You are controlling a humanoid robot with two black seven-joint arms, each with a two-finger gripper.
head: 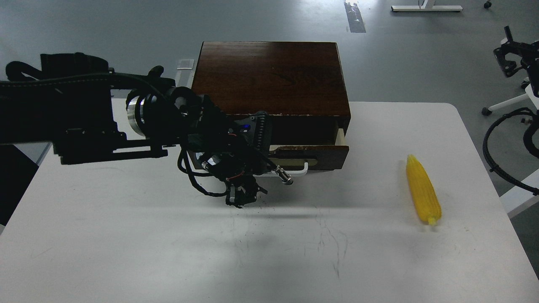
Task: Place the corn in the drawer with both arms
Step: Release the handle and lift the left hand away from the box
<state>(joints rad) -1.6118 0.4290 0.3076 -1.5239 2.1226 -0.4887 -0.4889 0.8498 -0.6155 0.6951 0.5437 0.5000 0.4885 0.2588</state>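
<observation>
White table (126,252), scuffed up front | corn (423,191) lying flat at your right, well away from everything | your left gripper (241,195) down at the drawer (313,152) handle (301,168), too dark to tell if it's clamped | drawer partly out of its wooden box (271,78) | right gripper (511,52) way off right, can't tell either

One white table (126,252) fills the lower frame. On it stands one dark brown wooden box (271,78) at upper centre, holding one drawer (313,152) with one white bar handle (300,168). One yellow toy corn cob (422,190) lies at the right. One black robot arm (84,113) enters from the left, with one silver wrist ring (134,114). One second black arm (520,59) shows partly at the upper right edge.
</observation>
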